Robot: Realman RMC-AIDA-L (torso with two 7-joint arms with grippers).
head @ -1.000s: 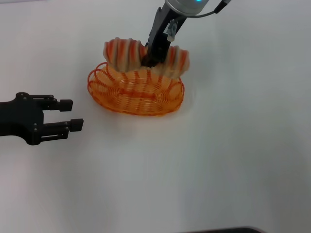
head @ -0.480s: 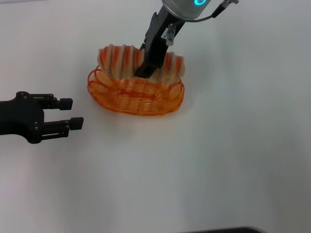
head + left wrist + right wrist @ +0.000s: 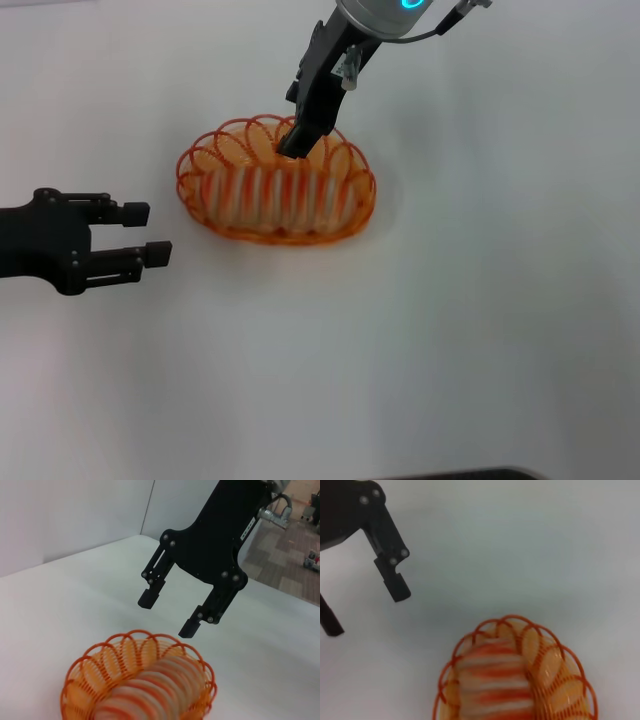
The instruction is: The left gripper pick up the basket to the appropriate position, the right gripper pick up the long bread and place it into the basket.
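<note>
Inside the basket you see the long bread lying flat — your right gripper hangs just above it, fingers spread and holding nothing. Off to the left, well apart, your left gripper waits open over the table.

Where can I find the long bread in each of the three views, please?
Head view: the long bread lies inside the basket, below the right gripper.
Left wrist view: long bread at the lower edge, in the basket.
Right wrist view: long bread at the bottom centre, in the basket.
Shared landmark: the basket's scalloped rim.
</note>
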